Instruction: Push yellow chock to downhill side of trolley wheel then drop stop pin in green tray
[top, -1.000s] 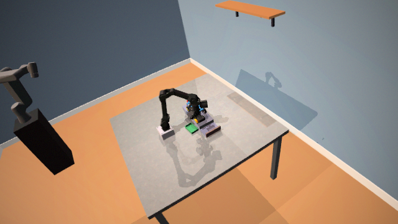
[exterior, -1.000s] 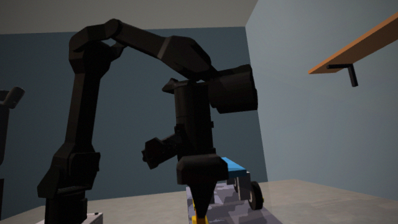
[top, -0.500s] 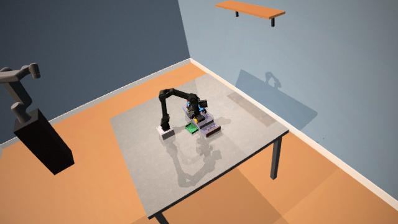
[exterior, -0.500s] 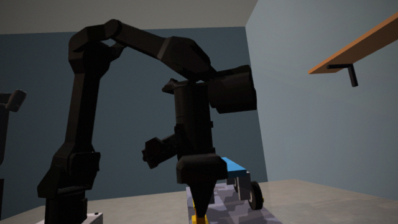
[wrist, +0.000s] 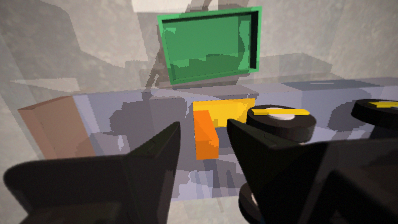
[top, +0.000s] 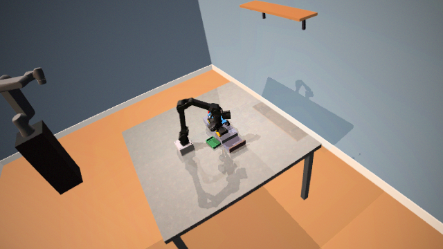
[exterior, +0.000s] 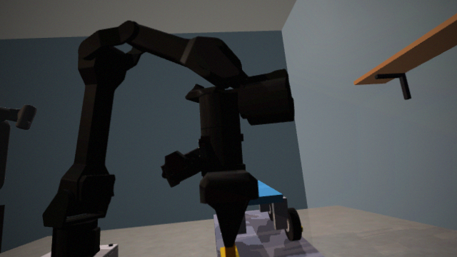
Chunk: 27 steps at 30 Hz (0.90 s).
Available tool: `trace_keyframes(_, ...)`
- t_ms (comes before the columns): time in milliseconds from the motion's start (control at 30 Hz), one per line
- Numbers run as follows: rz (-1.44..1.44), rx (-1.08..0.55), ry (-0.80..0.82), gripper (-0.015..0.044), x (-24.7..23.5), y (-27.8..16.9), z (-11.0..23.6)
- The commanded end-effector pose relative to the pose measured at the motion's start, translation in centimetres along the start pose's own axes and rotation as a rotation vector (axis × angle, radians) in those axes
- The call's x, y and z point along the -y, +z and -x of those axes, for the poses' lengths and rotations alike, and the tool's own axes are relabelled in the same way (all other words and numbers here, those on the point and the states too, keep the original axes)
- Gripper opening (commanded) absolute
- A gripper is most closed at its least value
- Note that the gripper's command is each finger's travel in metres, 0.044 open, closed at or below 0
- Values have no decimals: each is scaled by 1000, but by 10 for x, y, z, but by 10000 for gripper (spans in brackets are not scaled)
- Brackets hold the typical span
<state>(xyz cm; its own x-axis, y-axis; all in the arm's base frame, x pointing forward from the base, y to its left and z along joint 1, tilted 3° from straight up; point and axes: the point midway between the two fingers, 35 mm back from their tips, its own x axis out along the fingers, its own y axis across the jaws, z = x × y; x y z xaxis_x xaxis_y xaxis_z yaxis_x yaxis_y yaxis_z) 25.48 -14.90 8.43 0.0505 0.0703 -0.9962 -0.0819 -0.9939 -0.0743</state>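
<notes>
My gripper (top: 221,132) (exterior: 228,245) (wrist: 203,125) is open, with its fingertips apart on either side of the orange handle (wrist: 206,136). The yellow chock (exterior: 223,252) (wrist: 225,111) sits on the grey-lilac ramp (exterior: 258,240) (wrist: 185,192), its right end close beside a black trolley wheel (wrist: 295,129); the wrist view does not settle whether they touch. The blue trolley (exterior: 268,193) stands on the ramp, partly behind the gripper. The red head of the stop pin (top: 208,111) shows small at the uphill end. The green tray (top: 213,142) (wrist: 205,45) holds nothing visible.
A brown board (top: 237,146) (wrist: 55,120) stands across the low end of the ramp. The arm's white base (top: 185,148) is on the table, left of the tray. A second trolley wheel (wrist: 375,112) is at the right of the wrist view. An orange shelf (top: 278,11) hangs on the wall.
</notes>
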Motion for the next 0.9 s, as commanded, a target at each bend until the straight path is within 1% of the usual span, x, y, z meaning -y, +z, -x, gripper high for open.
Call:
trace_keyframes(0,5,-18,1,190,0,0,17)
trace_keyframes(467,5,-18,2,190,-1,-2,52)
trace_keyframes(500,-1,-9,2,216,-1,0,43)
trace_keyframes(600,-1,-9,2,295,-1,0,43)
trace_keyframes(733,40,-29,8,190,-4,-6,42)
trace_keyframes(867,119,-66,27,190,-6,-16,42)
